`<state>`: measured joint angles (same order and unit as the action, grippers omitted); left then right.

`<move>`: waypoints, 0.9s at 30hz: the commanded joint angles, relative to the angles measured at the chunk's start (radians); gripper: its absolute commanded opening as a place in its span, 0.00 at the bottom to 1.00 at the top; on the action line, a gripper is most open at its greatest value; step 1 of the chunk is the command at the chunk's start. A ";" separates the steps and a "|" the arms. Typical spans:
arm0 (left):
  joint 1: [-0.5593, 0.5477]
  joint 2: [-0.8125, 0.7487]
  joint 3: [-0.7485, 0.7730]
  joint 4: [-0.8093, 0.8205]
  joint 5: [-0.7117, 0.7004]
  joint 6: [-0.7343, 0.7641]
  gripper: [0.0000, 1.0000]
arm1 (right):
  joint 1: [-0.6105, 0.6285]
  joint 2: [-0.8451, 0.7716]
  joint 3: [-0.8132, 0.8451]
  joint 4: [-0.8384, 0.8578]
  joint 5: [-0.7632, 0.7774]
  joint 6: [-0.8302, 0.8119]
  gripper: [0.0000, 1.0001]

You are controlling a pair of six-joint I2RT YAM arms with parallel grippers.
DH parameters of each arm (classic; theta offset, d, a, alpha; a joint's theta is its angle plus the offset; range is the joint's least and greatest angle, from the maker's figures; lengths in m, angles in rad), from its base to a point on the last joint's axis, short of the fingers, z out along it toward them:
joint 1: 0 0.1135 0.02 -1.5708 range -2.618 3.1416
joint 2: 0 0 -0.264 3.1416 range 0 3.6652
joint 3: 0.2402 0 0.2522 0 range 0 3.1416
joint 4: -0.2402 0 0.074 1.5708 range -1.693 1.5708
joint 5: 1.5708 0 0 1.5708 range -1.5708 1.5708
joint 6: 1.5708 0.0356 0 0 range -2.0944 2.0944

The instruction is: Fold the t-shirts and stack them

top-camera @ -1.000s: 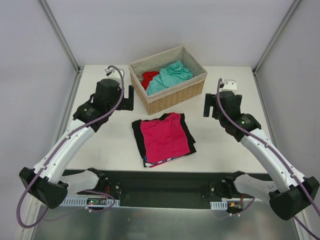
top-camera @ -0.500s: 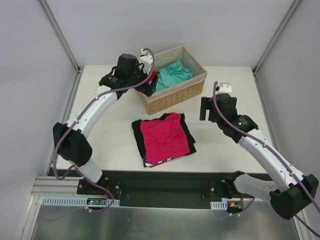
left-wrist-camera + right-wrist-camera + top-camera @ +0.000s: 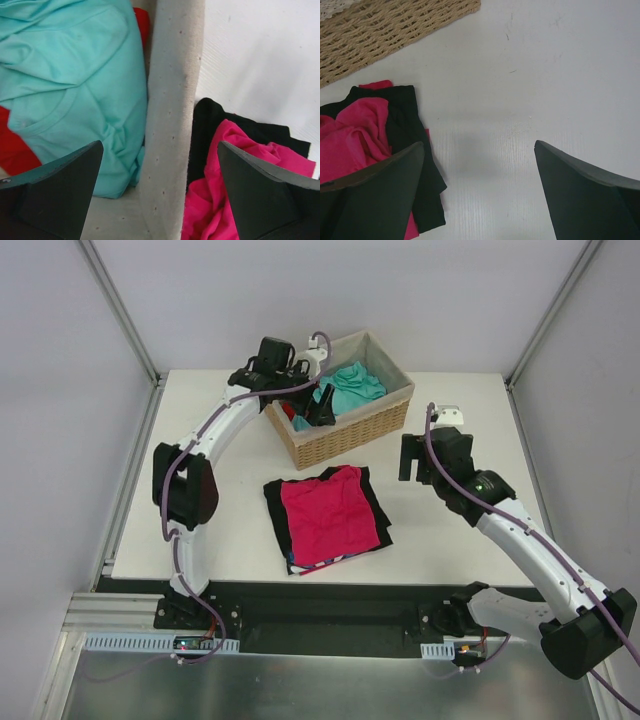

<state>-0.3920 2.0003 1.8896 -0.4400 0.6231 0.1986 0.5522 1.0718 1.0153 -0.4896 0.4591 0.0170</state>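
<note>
the left claw (image 3: 159,150) hangs over the wicker basket (image 3: 345,436), at its left end; its two fingers are spread wide apart and it has hold of nothing; in the left wrist view the basket's cloth-lined wall runs up between the two fingers; one finger is over the teal-green t-shirt (image 3: 345,388), which lies crumpled inside the basket; the other finger is on the outside of the wall, over the pile of shirts; i cannot tell if the claw touches the cloth or the wall.

a bright red t-shirt (image 3: 15,150) lies in the basket too, under and beside the teal-green one; only bits of it show.

the basket sits at the far side of the white table (image 3: 225,510), near the middle; on the near side of it, just in front, there is a pile of folded shirts; the magenta-pink t-shirt (image 3: 328,512) is on top; the black t-shirt (image 3: 273,502) is under it and sticks out at the left and right; the striped t-shirt (image 3: 316,564) is at the bottom and only a thin edge peeks out at the near side.

the right claw (image 3: 479,145) hangs over bare table to the right of the pile, apart from it; its fingers are spread wide and it holds nothing; in the right wrist view the pile's right edge lies at the left and the basket's woven wall is in the far left corner.
</note>
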 commanded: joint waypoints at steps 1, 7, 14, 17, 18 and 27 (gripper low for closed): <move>0.001 0.020 0.091 -0.029 0.156 0.002 0.99 | 0.003 0.000 -0.009 0.039 0.010 -0.011 0.97; -0.007 0.071 0.138 -0.035 0.230 -0.010 0.99 | 0.006 0.019 -0.020 0.049 -0.010 0.001 0.97; -0.010 0.136 0.143 -0.054 0.167 0.005 0.99 | 0.005 -0.004 -0.034 0.049 -0.004 0.009 0.97; -0.010 0.156 0.135 -0.066 0.129 0.022 0.99 | 0.005 -0.012 -0.037 0.048 -0.008 0.015 0.96; -0.010 0.161 0.134 -0.066 0.121 0.027 0.99 | 0.006 -0.012 -0.038 0.048 -0.010 0.015 0.96; -0.010 0.219 0.152 -0.065 -0.092 0.007 0.79 | 0.005 -0.036 -0.049 0.039 -0.002 0.020 0.96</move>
<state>-0.3939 2.2093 2.0079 -0.5041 0.6689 0.1967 0.5526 1.0729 0.9668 -0.4603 0.4549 0.0223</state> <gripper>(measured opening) 0.908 0.967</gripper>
